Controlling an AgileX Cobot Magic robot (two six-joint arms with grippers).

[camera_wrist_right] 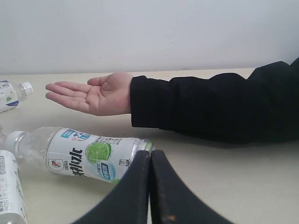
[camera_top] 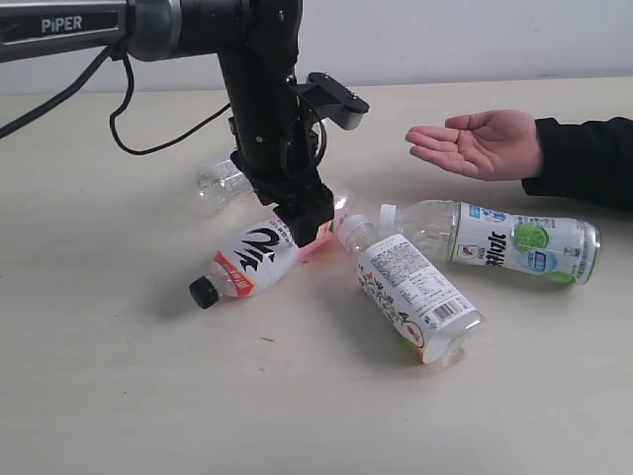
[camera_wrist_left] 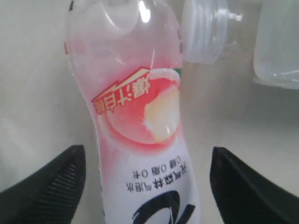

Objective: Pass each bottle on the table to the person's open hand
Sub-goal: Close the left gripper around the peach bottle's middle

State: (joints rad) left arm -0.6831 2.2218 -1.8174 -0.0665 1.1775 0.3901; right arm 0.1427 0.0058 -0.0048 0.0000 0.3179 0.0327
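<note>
Straddling the black-capped pink bottle point(camera_top: 252, 259), which lies on its side mid-surface point(camera_top: 119, 376), the left hand point(camera_wrist_left: 147, 158) holds its fingers apart either side, probably lined up to clamp it; the right hand point(camera_wrist_right: 150, 161) sits pressed together, facing the open palm point(camera_wrist_right: 96, 95)

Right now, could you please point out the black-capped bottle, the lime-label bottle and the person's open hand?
black-capped bottle point(camera_top: 252, 259), exterior view, on its white label.
lime-label bottle point(camera_top: 514, 242), exterior view, on its printed label.
open hand point(camera_top: 480, 143), exterior view, on the palm.
</note>
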